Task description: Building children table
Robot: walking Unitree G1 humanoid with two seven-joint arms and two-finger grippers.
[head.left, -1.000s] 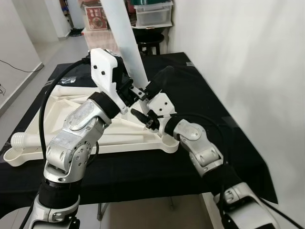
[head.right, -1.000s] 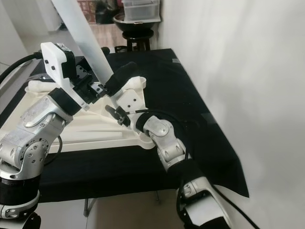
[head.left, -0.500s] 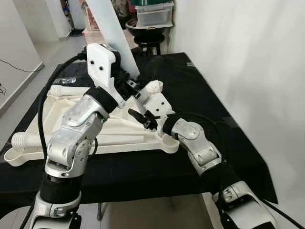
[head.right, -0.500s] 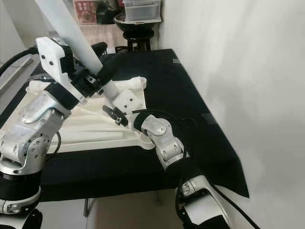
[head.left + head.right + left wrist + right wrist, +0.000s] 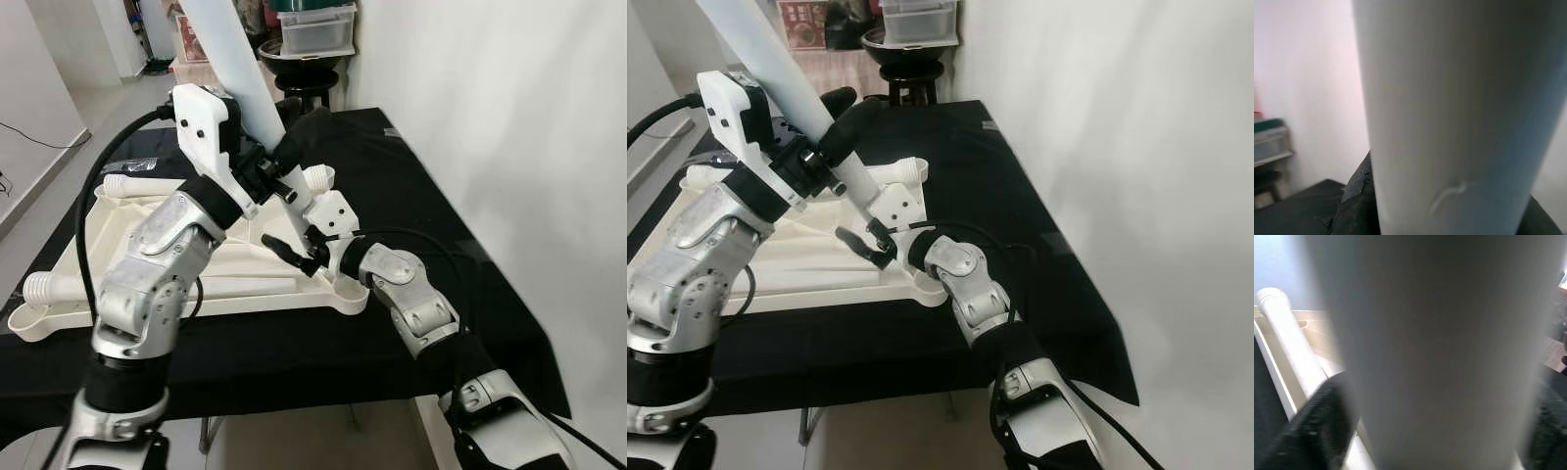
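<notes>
**Leg held at corner of inverted tabletop, both grippers engaged**

Setup: cream-white moulded plastic tabletop [image 5: 118, 245] lies upside down on a table draped in black cloth [image 5: 411, 206]. White wall to the robot's right. At the far end of the table, a dark round stool [image 5: 299, 78] carries a clear plastic storage box [image 5: 315, 27].

Task item: long white cylindrical plastic table leg [image 5: 235, 59], tilted, upper end leaning away toward the robot's left and running out of the top of the head views. Lower end is at the tabletop's right near corner. Whether it is seated in a socket or held clear of the tabletop cannot be told; the arms cover that end.

Left gripper [image 5: 279, 162]: raised above the tabletop, black fingers [image 5: 304, 137] clamped around the lower part of the leg. Left wrist view is dominated by the white leg, with dark finger edges either side.

Right gripper [image 5: 299, 220]: reaches in from the right below the left gripper, fingers closed around the base of the same leg; one black finger [image 5: 284, 250] projects over the tabletop surface.

Two further white legs lie on the tabletop: one threaded end at the near left corner [image 5: 39, 286], one at the far left [image 5: 118, 183].
</notes>
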